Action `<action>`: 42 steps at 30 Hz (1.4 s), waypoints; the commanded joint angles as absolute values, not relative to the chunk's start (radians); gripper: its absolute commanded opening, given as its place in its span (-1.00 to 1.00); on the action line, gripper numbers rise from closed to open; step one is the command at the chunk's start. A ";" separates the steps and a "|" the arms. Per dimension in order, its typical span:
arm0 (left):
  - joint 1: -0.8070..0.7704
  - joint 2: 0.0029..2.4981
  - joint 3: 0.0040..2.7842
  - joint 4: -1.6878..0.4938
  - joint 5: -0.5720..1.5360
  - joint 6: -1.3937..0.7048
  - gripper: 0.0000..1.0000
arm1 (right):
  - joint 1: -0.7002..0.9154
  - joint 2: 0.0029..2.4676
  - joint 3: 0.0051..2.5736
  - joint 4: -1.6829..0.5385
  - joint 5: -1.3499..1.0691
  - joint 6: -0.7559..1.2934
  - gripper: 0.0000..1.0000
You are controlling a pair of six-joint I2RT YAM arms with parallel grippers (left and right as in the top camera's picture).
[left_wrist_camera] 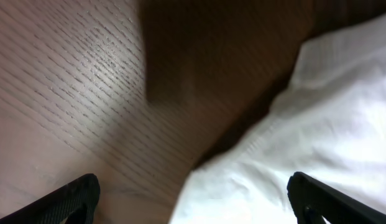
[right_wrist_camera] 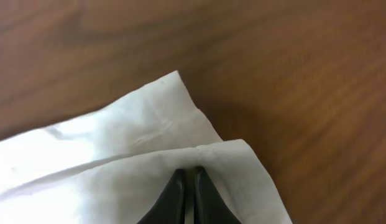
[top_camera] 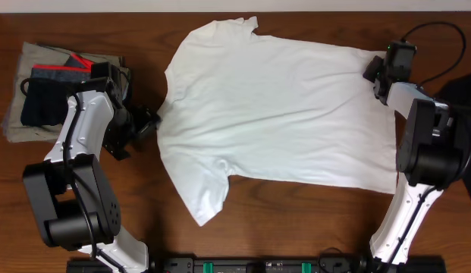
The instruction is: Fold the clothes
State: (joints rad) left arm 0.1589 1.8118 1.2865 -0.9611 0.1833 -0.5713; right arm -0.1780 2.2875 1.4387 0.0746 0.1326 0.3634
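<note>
Lying flat across the middle of the surface (top_camera: 296,227), the white T-shirt (top_camera: 281,106) runs its long axis left to right in the frame. Its collar points toward the left hand (top_camera: 148,121), whose fingers are spread wide just beside the neckline. The right hand (right_wrist_camera: 188,186) is pressed together, pinching the hem corner at upper right. No label or writing is readable.

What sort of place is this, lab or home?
Probably a robotics lab bench, not a home: left arm and right arm mounted at a wooden table, a white T-shirt spread flat, folded garments stacked aside.
</note>
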 commanded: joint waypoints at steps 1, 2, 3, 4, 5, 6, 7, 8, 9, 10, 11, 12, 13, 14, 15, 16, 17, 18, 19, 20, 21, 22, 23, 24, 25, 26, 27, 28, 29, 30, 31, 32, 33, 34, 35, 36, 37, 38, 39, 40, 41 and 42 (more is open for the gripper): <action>0.156 1.811 1.280 -0.964 0.175 -0.557 0.96 | -0.198 2.442 1.448 0.035 0.146 0.380 -0.87; 0.154 1.811 1.280 -0.964 0.175 -0.557 0.96 | -0.198 2.458 1.465 0.035 0.146 0.380 -0.86; 0.150 1.811 1.280 -0.964 0.175 -0.554 0.96 | -0.198 2.477 1.488 0.038 0.146 0.380 -0.82; 0.145 1.811 1.280 -0.964 0.175 -0.553 0.96 | -0.198 2.494 1.509 0.045 0.142 0.380 -0.76; 0.141 1.811 1.280 -0.963 0.176 -0.549 0.96 | -0.197 2.510 1.532 0.052 0.130 0.378 -0.71; 0.133 1.811 1.280 -0.962 0.176 -0.541 0.96 | -0.197 2.526 1.553 0.064 0.118 0.372 -0.64; 0.126 1.811 1.280 -0.959 0.177 -0.530 0.96 | -0.196 2.534 1.569 0.072 0.103 0.369 -0.59; 0.118 1.811 1.280 -0.955 0.178 -0.518 0.96 | -0.196 2.540 1.587 0.073 0.090 0.369 -0.57; 0.110 1.811 1.280 -0.952 0.179 -0.511 0.96 | -0.196 2.544 1.601 0.072 0.078 0.369 -0.55; 0.100 1.811 1.280 -0.951 0.179 -0.508 0.96 | -0.195 2.544 1.615 0.072 0.064 0.369 -0.52; 0.092 1.811 1.280 -0.948 0.179 -0.501 0.96 | -0.194 2.543 1.630 0.070 0.047 0.369 -0.47; 0.081 1.810 1.280 -0.942 0.183 -0.490 0.96 | -0.194 2.543 1.644 0.062 0.032 0.369 -0.42; 0.072 1.810 1.280 -0.936 0.183 -0.482 0.96 | -0.194 2.539 1.665 0.038 0.011 0.369 -0.36; 0.064 1.809 1.280 -0.928 0.183 -0.473 0.96 | -0.194 2.533 1.687 0.004 -0.008 0.369 -0.27; 0.053 1.808 1.280 -0.920 0.183 -0.463 0.96 | -0.194 2.526 1.707 -0.029 -0.022 0.369 -0.18; 0.045 1.806 1.281 -0.915 0.183 -0.455 0.96 | -0.194 2.513 1.730 -0.070 -0.036 0.369 -0.14; 0.036 1.802 1.281 -0.910 0.184 -0.443 0.96 | -0.194 2.500 1.754 -0.112 -0.038 0.369 -0.13; 0.029 1.798 1.281 -0.907 0.184 -0.435 0.96 | -0.194 2.483 1.773 -0.150 -0.038 0.369 -0.12; 0.019 1.789 1.281 -0.903 0.184 -0.416 0.96 | -0.194 2.454 1.798 -0.200 -0.033 0.368 -0.09; 0.014 1.784 1.282 -0.900 0.184 -0.410 0.96 | -0.194 2.434 1.810 -0.224 -0.030 0.367 -0.07; 0.008 1.775 1.282 -0.896 0.183 -0.399 0.96 | -0.194 2.402 1.824 -0.255 -0.030 0.365 -0.03; 0.002 1.767 1.282 -0.892 0.183 -0.391 0.96 | -0.194 2.371 1.832 -0.276 -0.030 0.365 0.01; -0.004 1.758 1.282 -0.888 0.183 -0.379 0.96 | -0.192 2.329 1.835 -0.300 -0.030 0.366 0.04; -0.009 1.750 1.281 -0.884 0.183 -0.369 0.96 | -0.190 2.291 1.835 -0.323 -0.030 0.366 0.15; -0.014 1.743 1.282 -0.883 0.183 -0.359 0.96 | -0.186 2.241 1.835 -0.356 -0.030 0.366 0.30; -0.018 1.738 1.282 -0.884 0.183 -0.359 0.96 | -0.181 2.195 1.835 -0.391 -0.030 0.366 0.58; -0.020 1.734 1.281 -0.884 0.183 -0.359 0.96 | -0.176 2.152 1.835 -0.425 -0.029 0.366 0.98; -0.023 1.732 1.281 -0.884 0.183 -0.359 0.96 | -0.170 2.107 1.835 -0.463 -0.018 0.366 0.98; -0.025 1.732 1.281 -0.884 0.183 -0.359 0.96 | -0.164 2.070 1.835 -0.495 -0.005 0.366 0.98; -0.025 1.732 1.282 -0.884 0.183 -0.359 0.96 | -0.155 2.028 1.835 -0.527 0.016 0.366 0.98; -0.025 1.732 1.281 -0.884 0.183 -0.358 0.96 | -0.147 1.988 1.835 -0.558 0.034 0.366 0.99; -0.025 1.732 1.282 -0.882 0.183 -0.352 0.96 | -0.139 1.949 1.835 -0.585 0.052 0.366 0.98; -0.025 1.731 1.283 -0.881 0.183 -0.347 0.96 | -0.133 1.917 1.835 -0.607 0.064 0.366 0.99; -0.025 1.731 1.287 -0.881 0.184 -0.347 0.96 | -0.125 1.882 1.835 -0.633 0.074 0.366 0.98; -0.025 1.729 1.290 -0.881 0.194 -0.334 0.96 | -0.119 1.852 1.835 -0.660 0.079 0.366 0.99; -0.026 1.724 1.293 -0.881 0.211 -0.313 0.96 | -0.113 1.820 1.835 -0.694 0.078 0.366 0.99; -0.026 1.715 1.293 -0.881 0.233 -0.289 0.96 | -0.109 1.793 1.835 -0.726 0.079 0.366 0.98; -0.026 1.703 1.293 -0.882 0.244 -0.271 0.96 | -0.105 1.765 1.835 -0.764 0.079 0.366 0.99; -0.026 1.686 1.293 -0.886 0.245 -0.261 0.96 | -0.104 1.737 1.835 -0.808 0.078 0.366 0.99; -0.026 1.666 1.293 -0.889 0.243 -0.254 0.96 | -0.104 1.715 1.835 -0.845 0.079 0.367 0.99; -0.026 1.644 1.293 -0.890 0.237 -0.255 0.96 | -0.105 1.693 1.835 -0.886 0.079 0.372 0.99; -0.026 1.613 1.293 -0.891 0.223 -0.256 0.96 | -0.106 1.673 1.835 -0.926 0.078 0.383 0.98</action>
